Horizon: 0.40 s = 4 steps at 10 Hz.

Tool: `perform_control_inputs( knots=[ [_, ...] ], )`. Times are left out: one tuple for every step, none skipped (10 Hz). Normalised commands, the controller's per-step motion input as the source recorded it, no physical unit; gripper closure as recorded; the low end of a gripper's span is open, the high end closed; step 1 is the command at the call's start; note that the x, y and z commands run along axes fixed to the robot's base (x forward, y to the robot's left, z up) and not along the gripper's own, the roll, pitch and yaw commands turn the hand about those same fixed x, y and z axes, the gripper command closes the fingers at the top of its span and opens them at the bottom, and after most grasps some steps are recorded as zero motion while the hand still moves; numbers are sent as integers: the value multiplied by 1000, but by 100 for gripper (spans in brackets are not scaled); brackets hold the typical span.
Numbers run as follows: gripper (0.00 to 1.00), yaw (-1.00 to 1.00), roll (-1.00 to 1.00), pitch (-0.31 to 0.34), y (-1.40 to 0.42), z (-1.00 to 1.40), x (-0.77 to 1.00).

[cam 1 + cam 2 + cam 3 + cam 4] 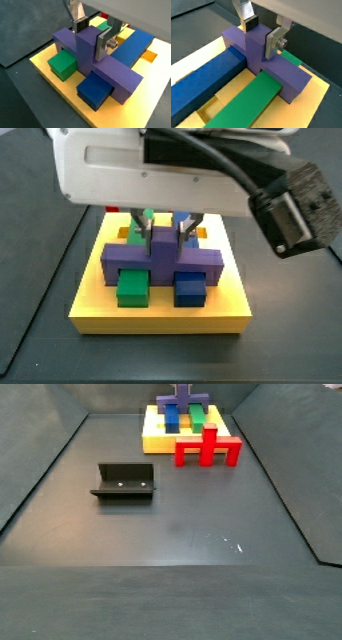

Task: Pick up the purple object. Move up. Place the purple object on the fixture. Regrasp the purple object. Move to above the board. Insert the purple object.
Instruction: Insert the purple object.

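no readable text, no labels, no brand marks, no numbers on any block, board or housing

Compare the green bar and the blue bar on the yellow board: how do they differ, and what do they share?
Colour: the green bar is green, the blue bar dark blue. Position: in a side view the green bar lies left of the blue bar. Shared: both are long blocks lying parallel on the board, both passing under the purple object, whose stem sits between the fingers of the gripper.
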Motion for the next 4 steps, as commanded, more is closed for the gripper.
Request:
perform_control_inputs(
  knots=[
    [100, 111, -20, -269, -80, -363, -269],
    [100, 0, 11, -29, -17, -269, -66],
    [100, 0, 41, 0, -17, -166, -49],
    [100, 0, 0, 0, 0, 0, 0]
  ],
)
